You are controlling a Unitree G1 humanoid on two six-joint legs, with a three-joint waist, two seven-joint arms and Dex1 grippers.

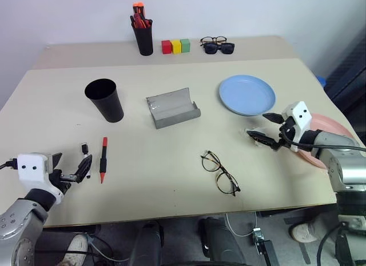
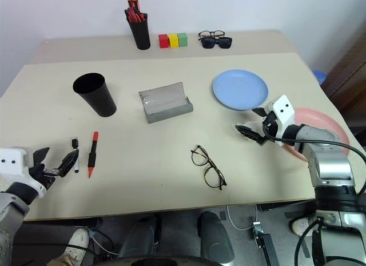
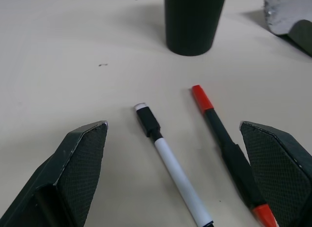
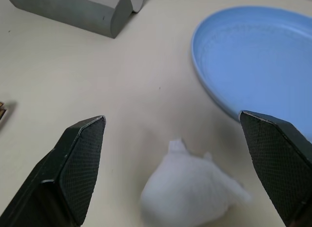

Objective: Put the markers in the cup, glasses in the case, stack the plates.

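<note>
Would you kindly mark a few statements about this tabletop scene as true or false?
1. The grey felt-like case lies open. True.
2. The thin wire-frame glasses sit inside the case. False: they lie on the table, nearer the robot.
3. Both slim markers lie on the table near the open left tool. True.
4. The light blue round plate is stacked on the salmon pink plate. False: they lie side by side.

Left pincer (image 1: 80,170) and right pincer (image 1: 264,127) both gape wide, empty.
</note>
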